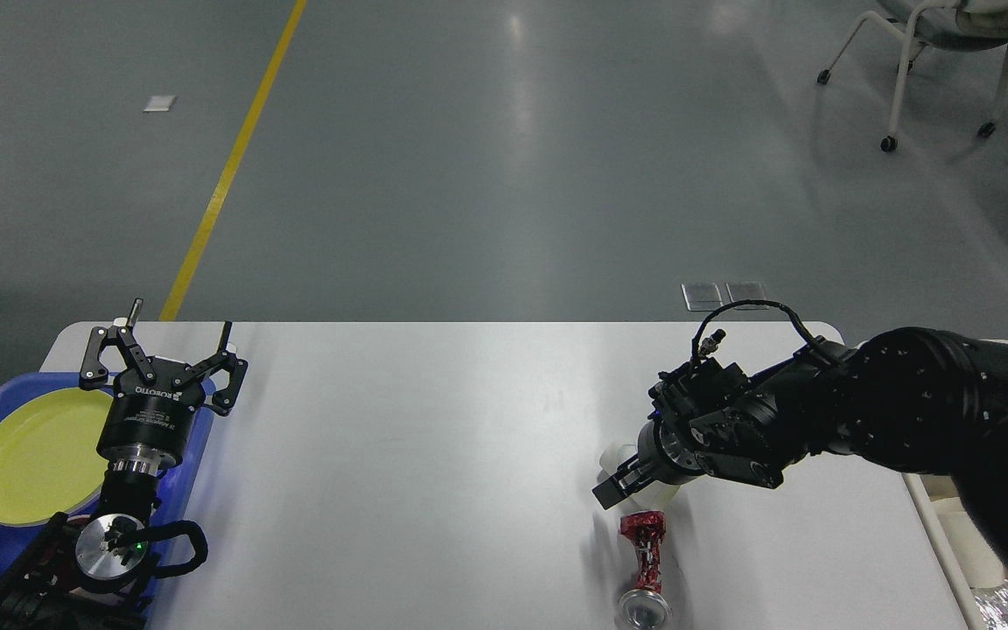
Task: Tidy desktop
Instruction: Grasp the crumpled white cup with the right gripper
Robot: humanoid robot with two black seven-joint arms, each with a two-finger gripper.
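White desktop [434,472] fills the lower half of the head view, rounded far corners both visible, far edge running straight across against grey floor [504,175]. Near edge is cut off by the frame.

Open room: the whole middle of the top is bare, from my left gripper across to the cup. Widest free lane I have.

Left side: my left gripper [164,350] stands over the left edge, fingers spread wide, holding nothing. Beneath and beside it a blue tray [198,437] overlaps the table's left edge, with a yellow plate [27,459] lying in it. My left arm covers the tray's near right part.

Right side: my right gripper [613,486] is low over the top, pointing left and toward me, at a white paper cup [616,457]. Its dark tip overlaps the cup; I cannot tell whether the fingers are around it or how far they are parted. Only bits of the cup show past the tip.

Just on the near side of the cup, a crushed red can [647,560] lies on the top, its silver end toward me, close to the frame bottom. It sits right under the gripper's near side, so little room there.

Right edge: my right arm crosses it and hides most of it. Beyond the edge, low right, a cream bin [937,490] shows in slivers, contents mostly hidden.

Off the table: yellow line [233,166] on the floor far left, a chair [933,52] on castors far right.
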